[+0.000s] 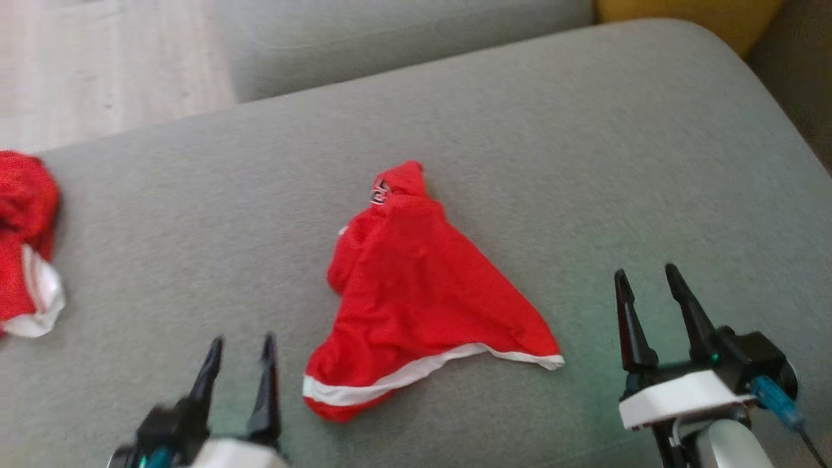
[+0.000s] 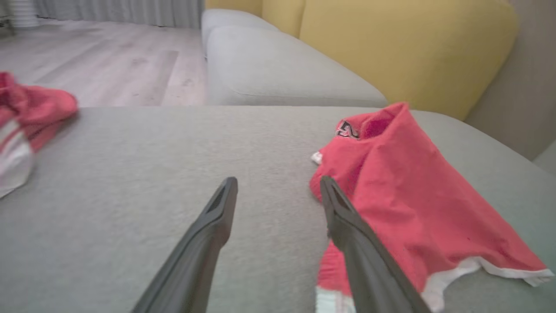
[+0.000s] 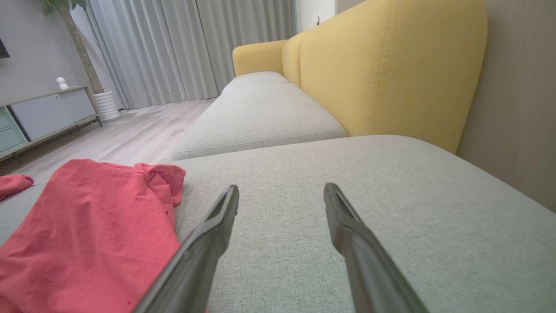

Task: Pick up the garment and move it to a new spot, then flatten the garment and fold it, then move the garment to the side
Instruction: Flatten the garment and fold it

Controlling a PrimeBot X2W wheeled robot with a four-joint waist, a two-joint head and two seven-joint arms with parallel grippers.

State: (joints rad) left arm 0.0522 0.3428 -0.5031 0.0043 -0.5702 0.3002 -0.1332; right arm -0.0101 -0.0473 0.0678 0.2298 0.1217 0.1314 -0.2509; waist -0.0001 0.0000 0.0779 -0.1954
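Garment (image 1: 422, 292), red w/ a white hem band, is seen lying crumpled in a rough triangle at approx. the middle of the grey seat cushion (image 1: 585, 162). The white-edged hem is turned toward the robot, and a collar end w/ a small dark label is raised at the far side. It is not flattened or folded.

L gripper (image 1: 243, 339) is held raised near the garment's hem corner on the robot's left, jaws spread wide, nothing gripped. In the left wrist view one finger (image 2: 347, 226) is overlapped w/ the cloth edge; no contact is made.

R gripper (image 1: 645, 270) is positioned on the robot's right, apart from the garment, jaws likewise wide open and empty, w/ bare cushion seen between the fingers in the right wrist view.

A second red-and-white cloth (image 1: 26, 247) is bunched at the cushion's left edge, well apart from the garment. A yellow backrest (image 3: 382, 65) is seen behind the cushion, and pale wood flooring (image 1: 97, 58) beyond it.
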